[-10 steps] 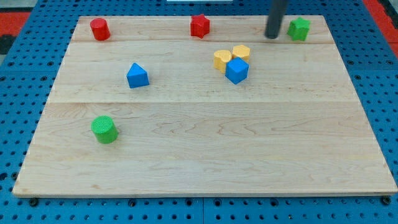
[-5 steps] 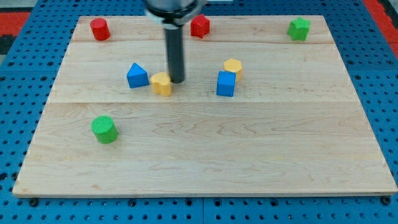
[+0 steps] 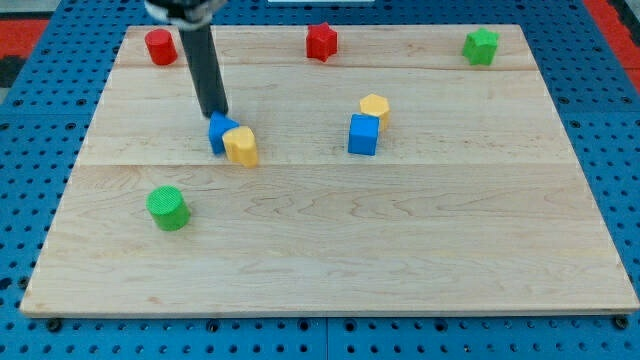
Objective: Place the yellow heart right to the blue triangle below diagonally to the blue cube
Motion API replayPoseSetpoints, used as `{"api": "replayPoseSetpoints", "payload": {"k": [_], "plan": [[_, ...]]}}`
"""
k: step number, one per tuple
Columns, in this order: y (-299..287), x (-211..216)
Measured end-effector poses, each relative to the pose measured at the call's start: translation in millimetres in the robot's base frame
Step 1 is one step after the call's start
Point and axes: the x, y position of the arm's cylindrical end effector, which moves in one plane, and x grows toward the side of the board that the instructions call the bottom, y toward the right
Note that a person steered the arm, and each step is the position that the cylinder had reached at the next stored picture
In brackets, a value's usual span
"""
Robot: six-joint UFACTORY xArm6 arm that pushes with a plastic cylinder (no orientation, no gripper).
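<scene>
The yellow heart [image 3: 241,146] lies left of the board's middle, touching the right side of the blue triangle [image 3: 220,132]. The blue cube [image 3: 363,134] stands to the right of them, near the middle, slightly higher in the view than the heart. My tip [image 3: 216,114] is at the upper edge of the blue triangle, just above and left of the yellow heart. The dark rod rises from there to the view's top.
A yellow hexagon [image 3: 374,107] touches the blue cube's upper right corner. A red cylinder [image 3: 160,46], a red star [image 3: 321,41] and a green star [image 3: 481,46] stand along the wooden board's [image 3: 400,240] top edge. A green cylinder [image 3: 167,208] stands at lower left.
My tip moved from the top right down to the heart, then left to above the triangle. The yellow heart was pushed left from beside the cube to against the triangle. Cube and hexagon shifted slightly.
</scene>
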Motion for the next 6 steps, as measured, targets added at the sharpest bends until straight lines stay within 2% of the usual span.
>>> {"api": "replayPoseSetpoints", "payload": {"k": [1,2,3,4,5,6], "plan": [[36,44],[79,24],[152,105],[233,87],[249,29],[213,-10]]}}
